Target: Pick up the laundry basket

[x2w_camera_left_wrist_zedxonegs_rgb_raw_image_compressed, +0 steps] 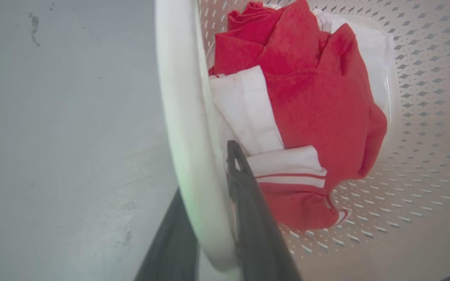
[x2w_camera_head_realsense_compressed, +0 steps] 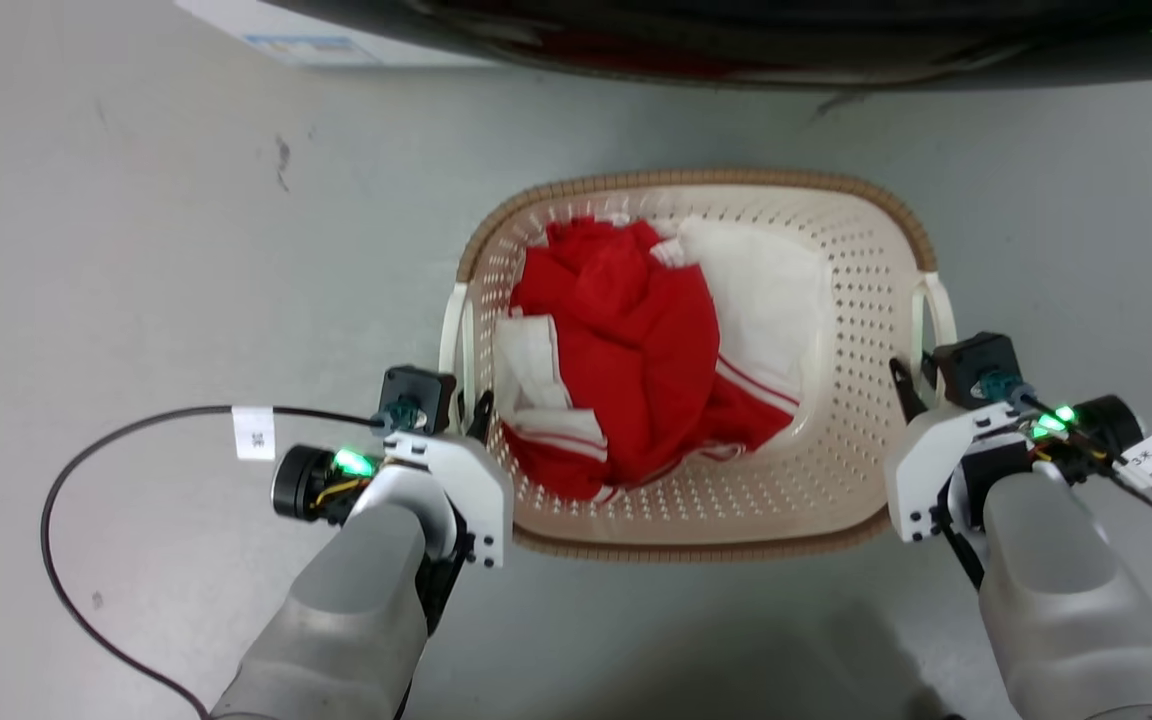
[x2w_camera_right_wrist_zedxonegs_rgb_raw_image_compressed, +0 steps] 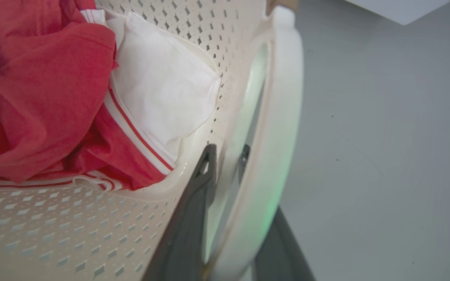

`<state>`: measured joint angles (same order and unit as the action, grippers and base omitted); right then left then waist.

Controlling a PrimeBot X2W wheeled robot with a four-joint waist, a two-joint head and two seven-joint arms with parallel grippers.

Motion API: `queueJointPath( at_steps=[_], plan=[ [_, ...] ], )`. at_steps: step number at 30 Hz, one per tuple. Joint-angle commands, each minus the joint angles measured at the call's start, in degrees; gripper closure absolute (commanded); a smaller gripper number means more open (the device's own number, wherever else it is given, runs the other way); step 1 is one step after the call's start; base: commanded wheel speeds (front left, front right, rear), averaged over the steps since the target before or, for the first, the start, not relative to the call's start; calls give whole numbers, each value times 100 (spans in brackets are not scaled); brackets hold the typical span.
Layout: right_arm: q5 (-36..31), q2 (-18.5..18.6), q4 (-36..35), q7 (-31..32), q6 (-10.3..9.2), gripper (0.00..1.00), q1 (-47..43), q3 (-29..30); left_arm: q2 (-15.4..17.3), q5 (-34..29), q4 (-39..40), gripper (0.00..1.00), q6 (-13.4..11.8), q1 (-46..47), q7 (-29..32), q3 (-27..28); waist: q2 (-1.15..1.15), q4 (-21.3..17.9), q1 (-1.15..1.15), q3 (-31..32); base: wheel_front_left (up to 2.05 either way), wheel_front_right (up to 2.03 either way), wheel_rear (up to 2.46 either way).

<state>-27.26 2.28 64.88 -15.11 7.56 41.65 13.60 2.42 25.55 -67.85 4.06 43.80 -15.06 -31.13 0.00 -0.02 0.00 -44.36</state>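
The laundry basket [x2w_camera_head_realsense_compressed: 696, 182], cream perforated plastic with a brown woven-look rim, stands on the grey floor straight ahead and holds red and white clothes [x2w_camera_head_realsense_compressed: 626, 330]. My left gripper [x2w_camera_head_realsense_compressed: 468, 405] is at its left loop handle [x2w_camera_head_realsense_compressed: 453, 330]. In the left wrist view the two dark fingers of this gripper [x2w_camera_left_wrist_zedxonegs_rgb_raw_image_compressed: 205, 171] sit on either side of the white handle [x2w_camera_left_wrist_zedxonegs_rgb_raw_image_compressed: 182, 97], shut on it. My right gripper [x2w_camera_head_realsense_compressed: 908, 385] is at the right loop handle [x2w_camera_head_realsense_compressed: 938, 310]. Its fingers [x2w_camera_right_wrist_zedxonegs_rgb_raw_image_compressed: 193, 210] likewise clamp that handle [x2w_camera_right_wrist_zedxonegs_rgb_raw_image_compressed: 283, 97].
A dark curved machine front [x2w_camera_head_realsense_compressed: 736, 40] overhangs the top of the head view, just beyond the basket. The machine's white body shows at the top left. A black cable [x2w_camera_head_realsense_compressed: 86, 450] loops over the floor beside my left arm.
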Motion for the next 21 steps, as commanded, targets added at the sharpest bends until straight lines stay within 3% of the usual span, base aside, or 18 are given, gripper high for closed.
queueJointPath(
  at_steps=[1,21],
  plan=[
    [-5,109,58,-8,-14,100,-91,-15,84,27,-75,100,52,-61,-18,-61,0,1,0,233,0,0,0],
    [305,105,826,157,-14,100,-516,-574,81,613,-511,100,197,-531,647,-587,0,-20,0,2079,0,0,0]
  ],
)
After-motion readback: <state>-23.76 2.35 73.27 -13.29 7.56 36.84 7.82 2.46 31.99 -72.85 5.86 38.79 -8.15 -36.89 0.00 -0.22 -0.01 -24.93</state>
